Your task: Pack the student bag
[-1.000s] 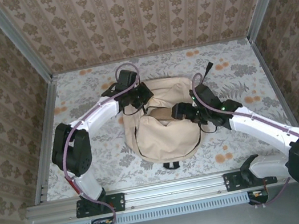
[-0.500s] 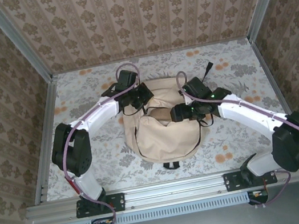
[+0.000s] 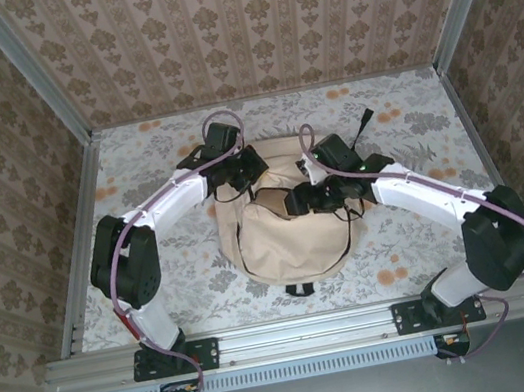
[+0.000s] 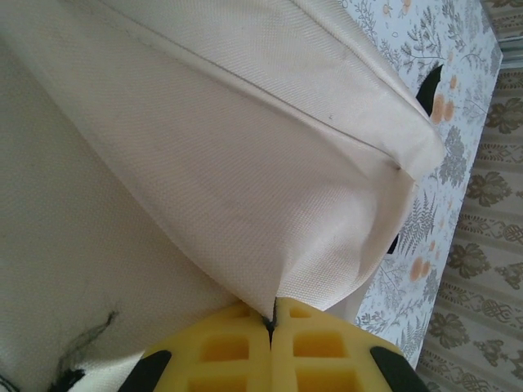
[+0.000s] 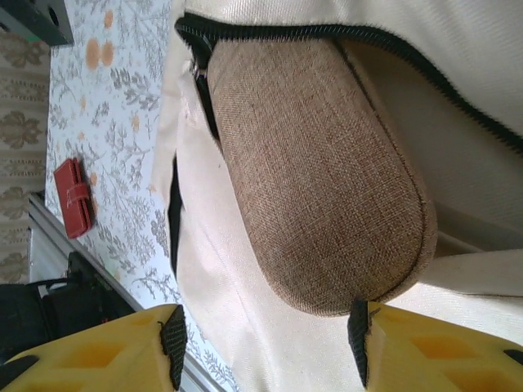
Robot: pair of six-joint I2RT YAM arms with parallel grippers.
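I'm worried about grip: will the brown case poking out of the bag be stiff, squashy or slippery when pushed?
Probably a bit squashy: the case is coarse woven cloth with a rounded, full-looking end. That rough weave likely isn't slippery. Lying flat in the zip mouth of the bag, it seems unlikely to roll, and should slide rather than tip.

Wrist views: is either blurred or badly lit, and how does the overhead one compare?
Left wrist: the bag cloth is sharp enough to show its weave, slightly washed out towards the top; the yellow fingers at the bottom edge look soft. Right wrist: pencil case weave and zip teeth crisp, no glare. Top external: even light, faint shadows, walls leaning outward from the wide lens.
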